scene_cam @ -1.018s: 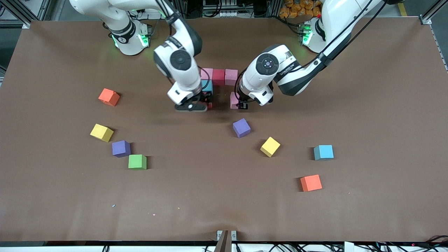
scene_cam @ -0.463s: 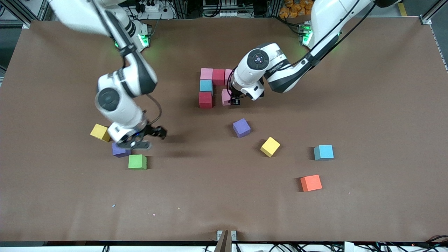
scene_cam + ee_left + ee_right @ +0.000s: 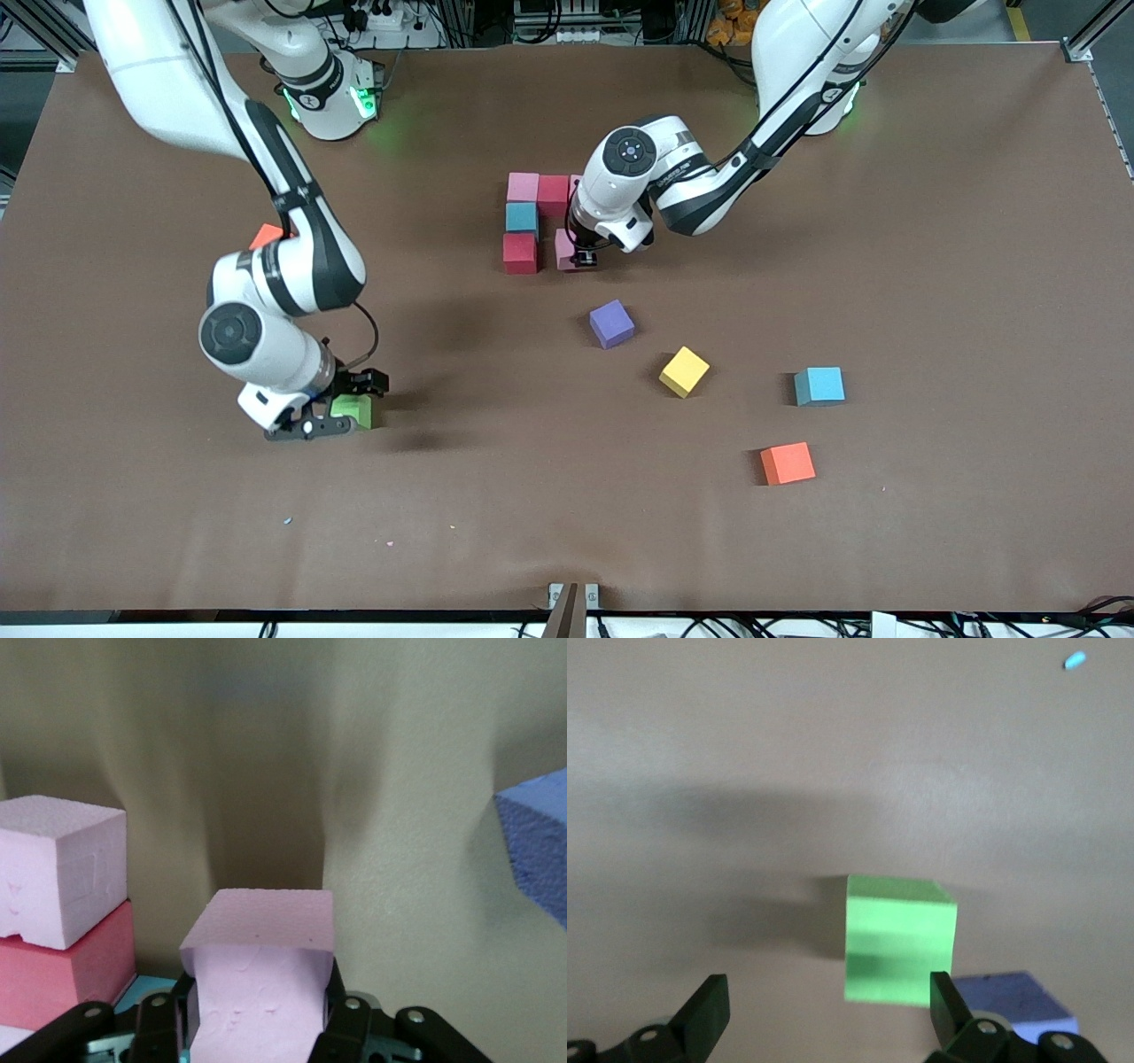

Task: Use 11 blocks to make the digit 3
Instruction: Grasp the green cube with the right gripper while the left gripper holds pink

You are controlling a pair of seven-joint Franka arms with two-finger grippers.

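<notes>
R gripper (image 3: 330, 409) hovers w/ jaws spread wide, nothing held, just over the green block (image 3: 354, 410) toward the R arm's end of the table. In the R wrist view the green cube sits between the two fingers (image 3: 709, 1014) but not touched yet; a purple block (image 3: 1019, 1001) lies just beside it, under the arm in the front view. Jaws likely wide so they straddle the cube before closing; the purple neighbour is close enough to get nudged. An orange cube (image 3: 264, 236) peeks out past the R forearm, not part of the job.

Mid-table, the digit 3 (image 3: 536, 221) is only partly built: pink, red, pink along the top row, a sky-blue block (image 3: 522, 216) under the first pink, a red block (image 3: 520, 252) below that.

L gripper (image 3: 580, 255) is clamped on a pink block (image 3: 565, 250), low at the table, right beside that red block w/ a slim gap. Prob. filling the middle bar, so the grip is kept until the cube sits square.

Spare pieces lie nearer the front camera than the L gripper: purple cube (image 3: 611, 323), yellow (image 3: 683, 371), sky-blue (image 3: 819, 385), and an orange cube (image 3: 787, 462).
</notes>
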